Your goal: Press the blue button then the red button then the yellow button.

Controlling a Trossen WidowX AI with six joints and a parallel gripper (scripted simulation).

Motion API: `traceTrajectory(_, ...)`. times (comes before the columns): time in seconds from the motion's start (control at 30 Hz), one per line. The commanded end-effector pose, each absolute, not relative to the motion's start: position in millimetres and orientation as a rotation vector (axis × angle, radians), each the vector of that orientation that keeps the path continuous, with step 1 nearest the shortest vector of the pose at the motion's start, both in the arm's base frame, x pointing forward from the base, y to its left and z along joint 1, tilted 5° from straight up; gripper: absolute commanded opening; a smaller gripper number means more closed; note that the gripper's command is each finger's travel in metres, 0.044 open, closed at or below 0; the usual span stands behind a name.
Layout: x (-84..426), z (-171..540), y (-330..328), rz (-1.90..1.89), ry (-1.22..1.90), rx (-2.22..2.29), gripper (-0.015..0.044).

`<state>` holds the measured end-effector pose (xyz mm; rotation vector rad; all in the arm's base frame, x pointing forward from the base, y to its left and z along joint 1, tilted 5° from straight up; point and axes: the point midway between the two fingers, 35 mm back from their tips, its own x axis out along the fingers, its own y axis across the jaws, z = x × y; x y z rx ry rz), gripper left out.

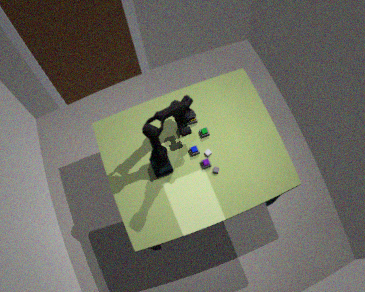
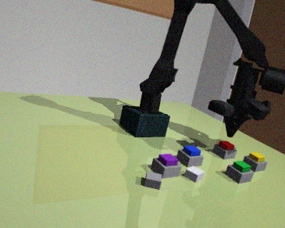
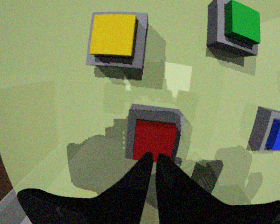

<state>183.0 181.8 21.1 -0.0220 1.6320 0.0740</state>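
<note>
Clenched gripper [image 2: 231,133] poised over the red button [image 2: 226,144].

The fingers were pinched together on nothing, tips pointing down just above the red button, with a small gap visible in the exterior view. In the wrist view the tips overlapped the red cap's near edge. The yellow button [image 3: 113,33] sat beyond it, the green button [image 3: 243,21] beside that, and the blue button [image 2: 191,150] nearer the arm's base [image 2: 144,120]. The purple button [image 2: 168,159] and two pale blocks, one grey [image 2: 153,179] and one white [image 2: 194,173], lay apart on the green table [image 2: 68,172].

My gripper [image 2: 231,133] hangs closed just above one button [image 2: 226,145]. In the exterior view two buttons [image 2: 257,157] [image 2: 242,166] sit right of it, two more [image 2: 191,151] [image 2: 168,159] left, all on the tabletop [image 2: 68,172].
</note>
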Motion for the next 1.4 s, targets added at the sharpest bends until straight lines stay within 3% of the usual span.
traceTrajectory(0.0, 184.0, 36.0, 181.8, 0.076, 1.636, -0.024, 0.002)
traceTrajectory(0.13, 186.8, 85.2, 179.9, 0.076, 1.636, -0.024, 0.002)
traceTrajectory(0.33, 188.4, 88.1, 180.6, 0.076, 1.636, -0.024, 0.002)
traceTrajectory(0.63, 264.8, 85.7, 224.8, 0.078, 1.63, -0.022, 0.002)
traceTrajectory(0.83, 266.5, 82.8, 225.9, 0.078, 1.63, -0.022, 0.002)
traceTrajectory(1.0, 262.9, 26.2, 227.7, 0.079, 1.63, -0.022, 0.002)
traceTrajectory(1.37, 262.4, 16.4, 228.1, 0.079, 1.63, -0.022, 0.002)
